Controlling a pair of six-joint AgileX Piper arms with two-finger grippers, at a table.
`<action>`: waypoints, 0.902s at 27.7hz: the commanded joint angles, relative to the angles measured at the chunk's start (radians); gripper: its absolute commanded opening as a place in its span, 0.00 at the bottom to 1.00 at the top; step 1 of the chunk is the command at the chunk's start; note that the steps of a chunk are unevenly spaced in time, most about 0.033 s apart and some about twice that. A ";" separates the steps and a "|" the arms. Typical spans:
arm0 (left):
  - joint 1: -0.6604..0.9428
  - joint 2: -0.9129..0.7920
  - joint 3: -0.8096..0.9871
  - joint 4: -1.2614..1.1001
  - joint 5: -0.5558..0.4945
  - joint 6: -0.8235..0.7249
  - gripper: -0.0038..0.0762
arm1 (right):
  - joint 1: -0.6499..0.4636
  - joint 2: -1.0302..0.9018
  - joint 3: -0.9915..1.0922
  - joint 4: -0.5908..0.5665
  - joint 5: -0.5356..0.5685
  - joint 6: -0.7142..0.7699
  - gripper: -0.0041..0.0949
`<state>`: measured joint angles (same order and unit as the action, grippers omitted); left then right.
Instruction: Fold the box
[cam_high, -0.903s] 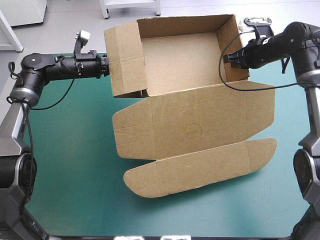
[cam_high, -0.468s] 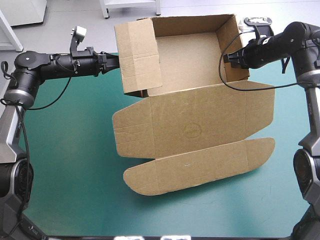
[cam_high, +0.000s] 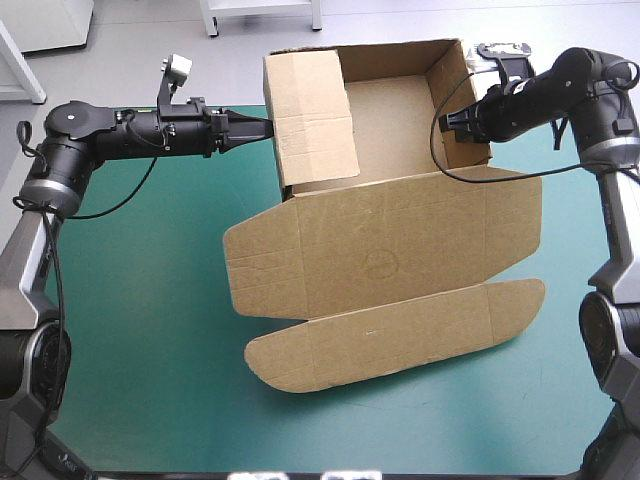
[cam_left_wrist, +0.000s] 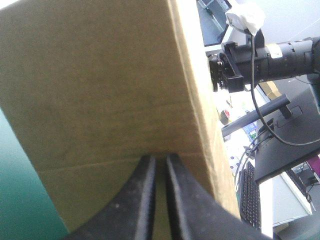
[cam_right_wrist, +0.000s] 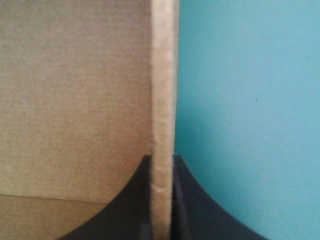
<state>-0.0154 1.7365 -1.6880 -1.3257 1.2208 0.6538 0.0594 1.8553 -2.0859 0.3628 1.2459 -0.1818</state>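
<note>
**Bench** (cam_high: 140, 330): teal-green cover, showing to the left of, to the right of and nearer than the box.

**Box** (cam_high: 380, 255): one cut sheet of brown board, partly set up, resting on the bench. Its far part forms an open tray with the walls raised.

**Lid** (cam_high: 385, 235): the box's near part, lying flat on the cover. A long flap (cam_high: 400, 335) with rounded ends lies flat along its nearest edge.

**Left wall** (cam_high: 312, 115): raised, its outer face turned away from the tray.

**Right wall** (cam_high: 455, 95): raised, seen edge-on in the right wrist view.

**Left hand** (cam_high: 262, 128): outside the box, at the left wall. Its black fingers (cam_left_wrist: 142, 195) are drawn together to a thin slit, with the tips against the wall's outer face.

**Right hand** (cam_right_wrist: 162, 161): at the box's right wall. Its fingers are clamped on the wall's edge, one on the tray side and one on the outer side over the cover.
</note>
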 joint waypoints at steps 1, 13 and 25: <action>-0.005 -0.061 -0.032 -0.077 0.070 -0.005 0.32 | 0.002 -0.050 -0.030 0.044 -0.002 0.006 0.04; -0.005 -0.061 -0.032 -0.077 0.008 -0.045 0.72 | 0.017 -0.028 -0.030 0.041 -0.002 0.010 0.04; -0.114 -0.061 -0.032 0.317 -0.253 -0.297 0.67 | 0.160 -0.019 -0.030 -0.161 -0.032 0.119 0.04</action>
<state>-0.0909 1.7265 -1.6880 -1.0364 1.0476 0.4385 0.1924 1.8939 -2.0859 0.1887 1.2449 -0.0816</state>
